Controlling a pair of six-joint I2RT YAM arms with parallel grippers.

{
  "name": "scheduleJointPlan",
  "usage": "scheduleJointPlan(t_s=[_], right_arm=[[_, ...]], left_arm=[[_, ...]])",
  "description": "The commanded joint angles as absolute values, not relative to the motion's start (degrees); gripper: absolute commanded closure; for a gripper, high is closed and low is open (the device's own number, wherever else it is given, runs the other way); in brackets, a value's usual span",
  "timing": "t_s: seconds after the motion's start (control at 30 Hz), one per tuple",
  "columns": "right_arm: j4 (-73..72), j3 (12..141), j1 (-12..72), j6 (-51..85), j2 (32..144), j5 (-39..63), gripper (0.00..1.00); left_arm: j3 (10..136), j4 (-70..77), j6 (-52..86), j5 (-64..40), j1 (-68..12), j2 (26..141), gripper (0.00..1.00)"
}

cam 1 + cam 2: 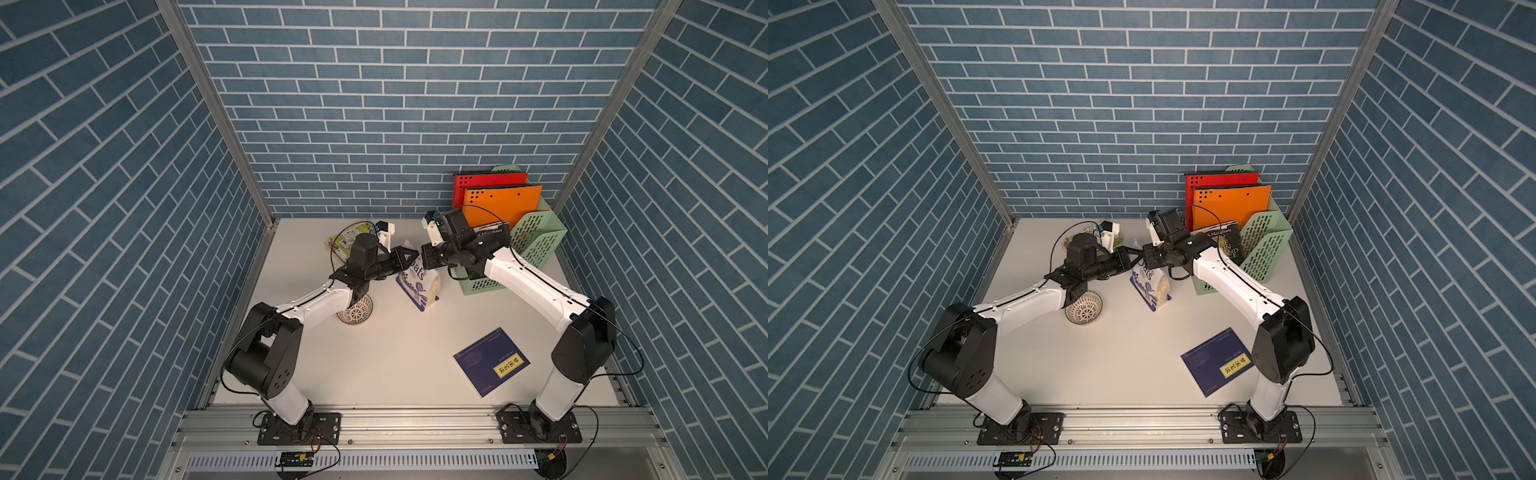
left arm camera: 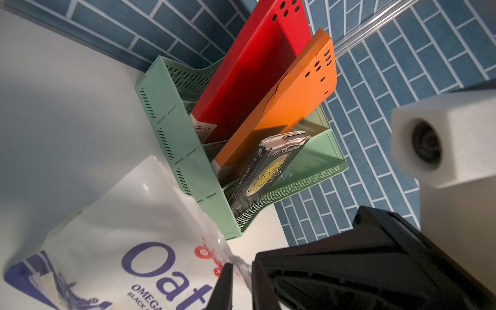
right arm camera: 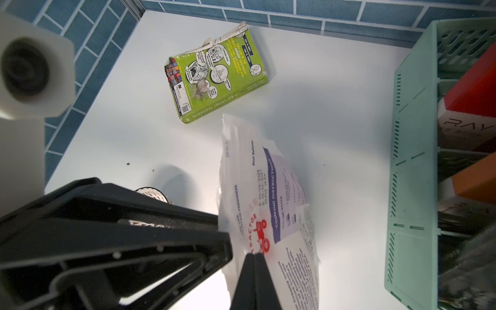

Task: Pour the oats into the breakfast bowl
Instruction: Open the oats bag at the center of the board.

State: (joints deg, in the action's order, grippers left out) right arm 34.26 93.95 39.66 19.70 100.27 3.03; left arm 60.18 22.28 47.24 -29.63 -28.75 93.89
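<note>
The oats pouch (image 1: 417,286) (image 1: 1150,286) stands upright mid-table, white with "Oats" in dark blue (image 2: 120,241); its printed back shows in the right wrist view (image 3: 268,201). Both grippers meet at its top edge. My left gripper (image 1: 411,257) (image 2: 241,264) is closing its fingers on the crinkled top film. My right gripper (image 1: 419,254) (image 3: 254,255) is shut on the same top edge from the opposite side. The breakfast bowl (image 1: 355,309) (image 1: 1084,307), white with a reddish-brown lattice, sits left of the pouch, partly under my left arm.
A green-covered book (image 3: 217,77) lies at the back left. A mint-green file rack (image 1: 536,245) with red and orange folders and a dark paperback stands at the back right, close to the right arm. A dark blue booklet (image 1: 490,361) lies front right.
</note>
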Motion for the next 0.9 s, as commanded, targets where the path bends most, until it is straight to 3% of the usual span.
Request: scheduleJointPlan(t_s=[0.0,0.23,0.53,0.67,0.87], right_arm=[[34.2,93.78,39.38,21.43,98.87,1.39,1.0],[34.63,93.91,39.05,21.69,98.7,-1.09,1.0],[36.19,95.85,38.92,18.48,99.83,4.9,1.0],[36.78,96.22,39.33,17.59,100.81,6.4,0.78],[37.16,96.46,39.55,17.42,101.81,6.12,0.73]], left_arm=[[59.86,22.46,46.52,-29.68,-29.03,93.7,0.89],[59.01,22.81,46.57,-29.79,-29.07,93.24,1.0],[58.62,23.2,46.56,-29.71,-29.04,93.36,1.0],[58.62,23.22,46.54,-29.71,-29.01,93.37,1.0],[58.54,23.1,46.58,-29.59,-29.08,93.34,1.0]])
